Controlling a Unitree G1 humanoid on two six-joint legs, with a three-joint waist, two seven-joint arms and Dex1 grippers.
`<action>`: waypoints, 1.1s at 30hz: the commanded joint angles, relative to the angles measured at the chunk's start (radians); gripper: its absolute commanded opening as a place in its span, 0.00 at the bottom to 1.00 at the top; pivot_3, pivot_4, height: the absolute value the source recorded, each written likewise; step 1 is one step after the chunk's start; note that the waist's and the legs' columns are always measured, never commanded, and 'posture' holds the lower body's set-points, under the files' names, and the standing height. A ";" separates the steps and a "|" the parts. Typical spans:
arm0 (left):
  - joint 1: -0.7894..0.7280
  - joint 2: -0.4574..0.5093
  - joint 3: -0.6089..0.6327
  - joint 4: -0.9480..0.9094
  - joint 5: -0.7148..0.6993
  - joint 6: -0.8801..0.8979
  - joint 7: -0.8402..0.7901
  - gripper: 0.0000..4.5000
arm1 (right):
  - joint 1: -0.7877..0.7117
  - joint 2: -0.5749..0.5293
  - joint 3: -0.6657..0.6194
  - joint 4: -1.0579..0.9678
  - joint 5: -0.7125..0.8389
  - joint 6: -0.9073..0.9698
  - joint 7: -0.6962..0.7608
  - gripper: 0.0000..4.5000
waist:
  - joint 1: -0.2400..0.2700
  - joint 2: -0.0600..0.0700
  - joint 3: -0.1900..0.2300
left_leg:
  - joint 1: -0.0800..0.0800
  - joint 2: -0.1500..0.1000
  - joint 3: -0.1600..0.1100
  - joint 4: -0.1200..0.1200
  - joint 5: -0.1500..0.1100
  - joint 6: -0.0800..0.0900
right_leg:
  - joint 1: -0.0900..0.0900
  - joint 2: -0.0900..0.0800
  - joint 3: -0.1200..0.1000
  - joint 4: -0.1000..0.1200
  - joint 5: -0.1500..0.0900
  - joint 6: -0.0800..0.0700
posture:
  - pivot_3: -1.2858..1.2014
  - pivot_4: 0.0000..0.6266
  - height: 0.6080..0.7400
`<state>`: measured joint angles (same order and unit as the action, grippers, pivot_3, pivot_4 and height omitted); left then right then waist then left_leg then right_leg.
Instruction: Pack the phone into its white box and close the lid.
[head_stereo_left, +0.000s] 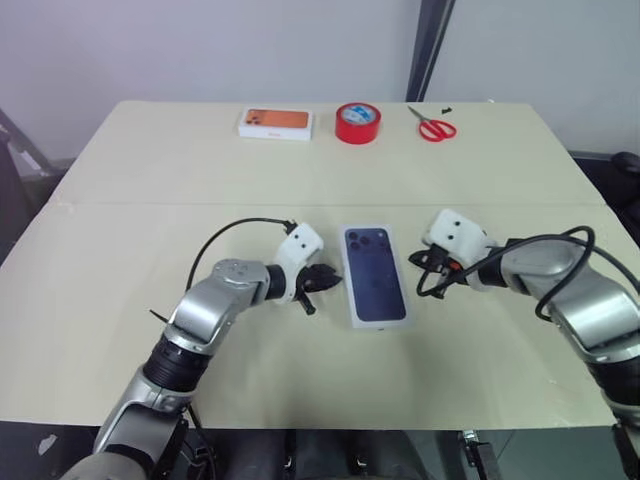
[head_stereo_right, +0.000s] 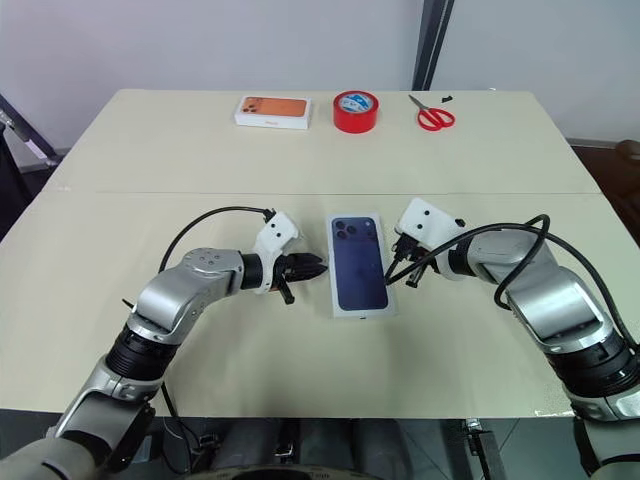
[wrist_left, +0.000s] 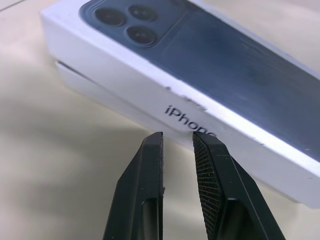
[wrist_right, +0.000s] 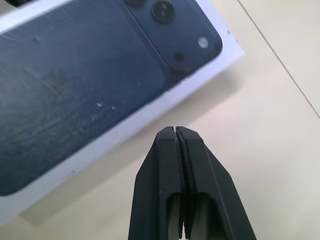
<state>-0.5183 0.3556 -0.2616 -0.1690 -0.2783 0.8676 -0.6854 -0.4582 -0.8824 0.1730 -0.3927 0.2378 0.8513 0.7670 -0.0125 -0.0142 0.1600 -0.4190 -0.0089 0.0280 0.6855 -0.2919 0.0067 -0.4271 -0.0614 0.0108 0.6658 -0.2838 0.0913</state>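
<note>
The lid (head_stereo_left: 375, 272), white with a dark blue phone printed on top, sits over the white box (wrist_left: 100, 92) at the middle of the table. A strip of the box's wall shows beneath the lid on the left side. The phone is hidden. My left gripper (head_stereo_left: 322, 280) hovers just off the lid's left long side. Its fingers (wrist_left: 150, 165) stand a narrow gap apart with nothing between them. My right gripper (wrist_right: 175, 130) is shut and empty, just off the lid's right side near the printed camera lenses, above the tabletop.
Along the table's far edge lie a white box with an orange picture (head_stereo_left: 275, 123), a red tape roll (head_stereo_left: 357, 122) and red scissors (head_stereo_left: 432, 126). A seam crosses the tan tabletop (head_stereo_left: 120, 300) behind the box.
</note>
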 joint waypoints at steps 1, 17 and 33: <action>-0.019 -0.008 0.067 -0.006 -0.026 -0.009 0.020 0.22 | -0.058 0.059 0.005 0.025 -0.028 0.008 -0.052 0.01 | -0.001 0.000 0.000 | 0.000 0.000 0.000 0.000 0.000 0.000 | 0.000 0.000 0.000 0.000 0.000 0.000 | 0.52 0.24 0.88; -0.170 -0.117 0.016 0.221 0.054 -0.097 0.089 0.22 | -0.188 0.270 0.087 0.272 -0.127 0.028 -0.143 0.01 | 0.000 0.000 0.000 | 0.000 -0.001 0.000 0.000 0.003 -0.005 | 0.000 0.000 0.000 0.001 0.000 0.000 | 0.52 0.24 0.88; -0.056 -0.047 0.118 0.086 0.016 -0.081 0.072 0.22 | 0.025 0.092 -0.113 -0.075 0.058 -0.003 0.079 0.01 | 0.001 0.000 -0.001 | 0.000 0.000 0.000 0.000 0.001 -0.002 | 0.000 0.000 0.000 0.001 0.000 0.000 | 0.52 0.24 0.88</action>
<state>-0.5729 0.2971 -0.1857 -0.0116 -0.2388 0.7793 -0.6079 -0.4537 -0.7713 0.1028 -0.3856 0.2443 0.8705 0.7915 -0.0114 -0.0143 0.1591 -0.4184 -0.0090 0.0278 0.6850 -0.2913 0.0057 -0.4272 -0.0611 0.0112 0.6668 -0.2837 0.0916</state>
